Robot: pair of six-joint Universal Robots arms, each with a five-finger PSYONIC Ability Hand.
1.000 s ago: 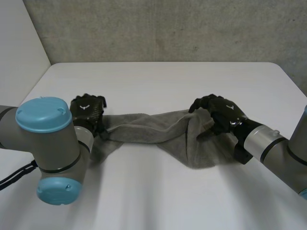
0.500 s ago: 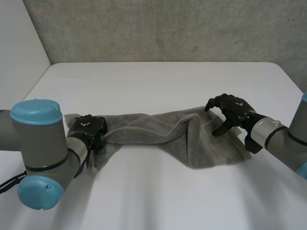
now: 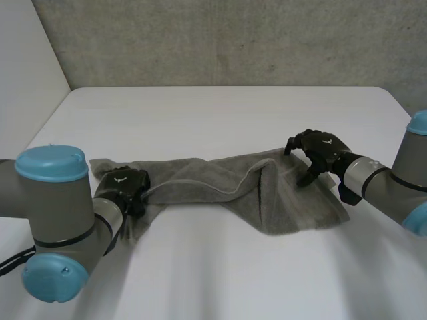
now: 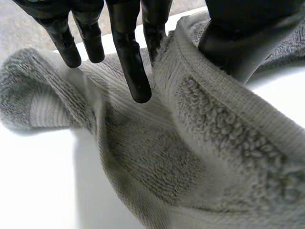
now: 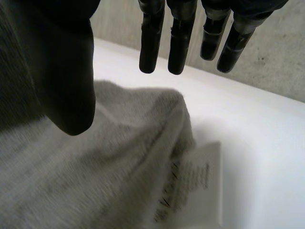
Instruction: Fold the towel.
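Head view tells it best from where I'm standing: the right hand (image 3: 321,152) has let go. A second ago it was bunched round the towel's right end and holding it off the table; now it hangs just over that end with its fingers (image 5: 178,43) bent down and the thumb close to the cloth, nothing in it. The left hand (image 3: 122,188) has come down too, and it's low on the towel's left end. In the left wrist view the thick hem stands up between its fingers and thumb, so I'd say it's still lightly pinching that edge. The towel (image 3: 220,177) now lies across the near part of the white table (image 3: 220,113) between the two hands. It's narrow and rumpled on the left, with a raised ridge right of the middle and a flatter flap spread under the right hand. My read is that the carry is over and the cloth is set down, but it's nowhere near a tidy fold yet. It probably needs smoothing or a fresh grab. As for writing, the right wrist view shows a white label (image 5: 193,183) sewn at the towel's edge with print on it, but it's too faint to read. No brand that I can make out.
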